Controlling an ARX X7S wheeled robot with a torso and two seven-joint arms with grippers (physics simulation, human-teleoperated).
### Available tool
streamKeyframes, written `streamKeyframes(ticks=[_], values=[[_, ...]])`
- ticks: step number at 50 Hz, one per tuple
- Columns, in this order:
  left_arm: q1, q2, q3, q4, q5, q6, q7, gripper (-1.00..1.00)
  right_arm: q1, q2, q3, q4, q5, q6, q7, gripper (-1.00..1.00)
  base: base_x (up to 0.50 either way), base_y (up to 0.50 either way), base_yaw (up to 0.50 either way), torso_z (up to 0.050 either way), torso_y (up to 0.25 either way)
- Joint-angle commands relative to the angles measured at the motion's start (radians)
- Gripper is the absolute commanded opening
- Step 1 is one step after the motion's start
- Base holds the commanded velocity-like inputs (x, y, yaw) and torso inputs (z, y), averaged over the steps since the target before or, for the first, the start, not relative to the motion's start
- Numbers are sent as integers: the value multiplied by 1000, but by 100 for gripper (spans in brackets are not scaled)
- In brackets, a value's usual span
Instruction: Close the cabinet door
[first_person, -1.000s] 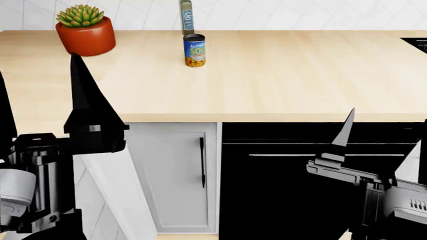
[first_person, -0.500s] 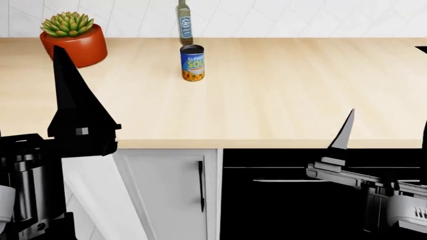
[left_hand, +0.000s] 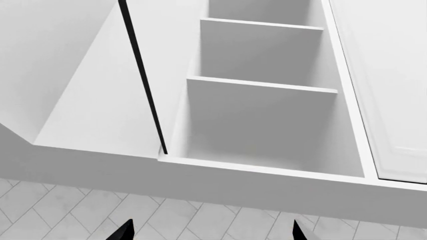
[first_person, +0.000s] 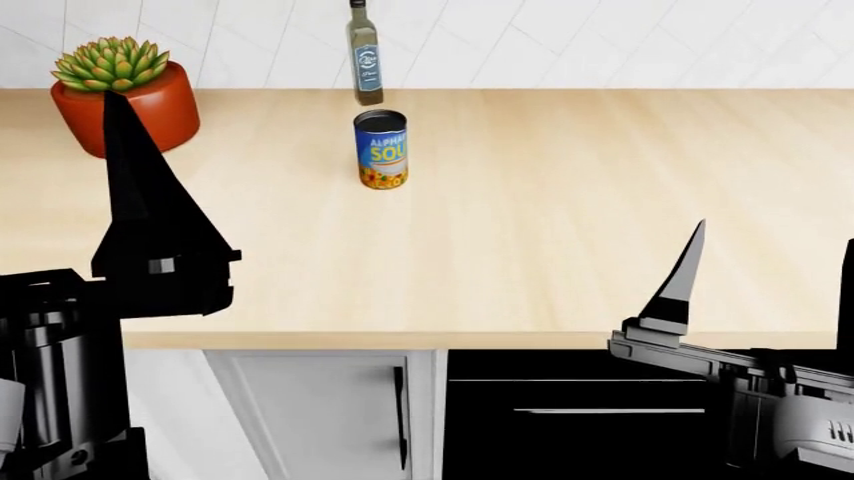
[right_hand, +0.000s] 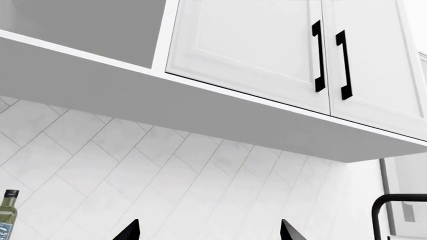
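The left wrist view looks up at a white wall cabinet (left_hand: 267, 120) standing open, its shelves bare. Its door (left_hand: 87, 80) is swung out to one side, with a thin black edge (left_hand: 143, 80) facing me. My left gripper (left_hand: 211, 232) sits below the cabinet in front of the tiled wall, open and holding nothing. The right gripper (right_hand: 210, 232) is also open and empty, under closed cabinet doors (right_hand: 247, 45) with black handles (right_hand: 319, 55). In the head view, a left finger (first_person: 140, 200) and a right finger (first_person: 681, 275) point up over the counter.
On the wooden counter (first_person: 561, 220) stand a soup can (first_person: 382, 150), a bottle (first_person: 364, 55) and a potted succulent (first_person: 120, 95). Below it are a closed base cabinet door (first_person: 320, 415) and a dark appliance front (first_person: 601, 415). A black curved bar (right_hand: 397, 212) shows in the right wrist view.
The head view has risen: the counter and the things on it slid down the frame, and less of the base cabinets shows. Both grippers keep their places in the view.
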Motion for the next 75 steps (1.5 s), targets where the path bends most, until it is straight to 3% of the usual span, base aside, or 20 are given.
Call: streamKeyframes(ticks=[1, 31, 57, 60, 75], values=[[4, -10, 8, -1, -2, 7, -9, 100, -5, 10, -6, 3, 2, -13, 9, 100, 0, 0, 0, 0, 0], [4, -37, 10, 27, -20, 4, -36, 100, -13, 31, -17, -2, 9, -23, 26, 100, 395, -26, 0, 0, 1], [9, -54, 18, 27, -36, 16, -52, 100, -16, 43, -25, -6, 13, -20, 43, 100, 5, 245, 0, 0, 0], [34, -44, 4, 24, -70, 98, -33, 100, -18, 45, -27, -2, 15, -25, 44, 100, 0, 0, 0, 0, 0], [44, -54, 11, 27, -53, 132, -34, 100, -19, 52, -30, 1, 21, -32, 52, 100, 0, 0, 0, 47, 64]])
